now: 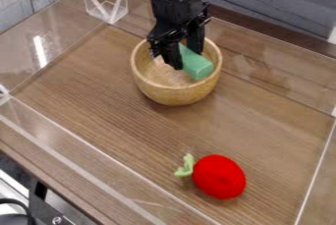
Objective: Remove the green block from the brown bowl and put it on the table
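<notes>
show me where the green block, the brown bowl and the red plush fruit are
green block (197,66), camera view, on its flat top face
brown bowl (174,92), camera view, on its front outer wall
red plush fruit (219,177), camera view, on the middle of its red body

open bench (144,160) all round brown bowl (176,80), red plush fruit (217,176) well in front of bowl, acrylic walls (39,42) hemming edges, end effector (179,50) over bowl
</notes>
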You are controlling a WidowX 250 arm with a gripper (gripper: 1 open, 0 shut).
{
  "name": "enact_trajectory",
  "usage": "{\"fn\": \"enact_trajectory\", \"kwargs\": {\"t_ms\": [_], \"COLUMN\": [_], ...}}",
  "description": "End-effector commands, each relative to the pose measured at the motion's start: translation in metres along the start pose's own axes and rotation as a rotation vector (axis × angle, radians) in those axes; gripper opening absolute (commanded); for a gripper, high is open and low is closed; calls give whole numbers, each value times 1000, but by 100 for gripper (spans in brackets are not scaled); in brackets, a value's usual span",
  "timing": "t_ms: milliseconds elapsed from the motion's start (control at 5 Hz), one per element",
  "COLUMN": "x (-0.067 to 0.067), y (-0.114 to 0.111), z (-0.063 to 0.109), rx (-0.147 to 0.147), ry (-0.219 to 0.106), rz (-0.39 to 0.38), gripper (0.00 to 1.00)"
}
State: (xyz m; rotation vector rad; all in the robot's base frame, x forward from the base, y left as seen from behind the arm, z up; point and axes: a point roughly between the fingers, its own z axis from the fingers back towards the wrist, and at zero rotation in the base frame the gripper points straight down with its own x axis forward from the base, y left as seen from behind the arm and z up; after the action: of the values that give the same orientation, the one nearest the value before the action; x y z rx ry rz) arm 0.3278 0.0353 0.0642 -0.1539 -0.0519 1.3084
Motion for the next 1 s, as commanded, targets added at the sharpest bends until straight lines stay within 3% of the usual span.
{"fn": "enact_trajectory", "kwargs": {"t_ms": [0,200,800], "x": [0,-1,-14], "y": [-20,-24,-28], "z": [36,40,41], "rx": [-127,-151,-223], "ry": [-48,-53,-112], "rz": [2,18,81], "gripper": [0,0,0]}}
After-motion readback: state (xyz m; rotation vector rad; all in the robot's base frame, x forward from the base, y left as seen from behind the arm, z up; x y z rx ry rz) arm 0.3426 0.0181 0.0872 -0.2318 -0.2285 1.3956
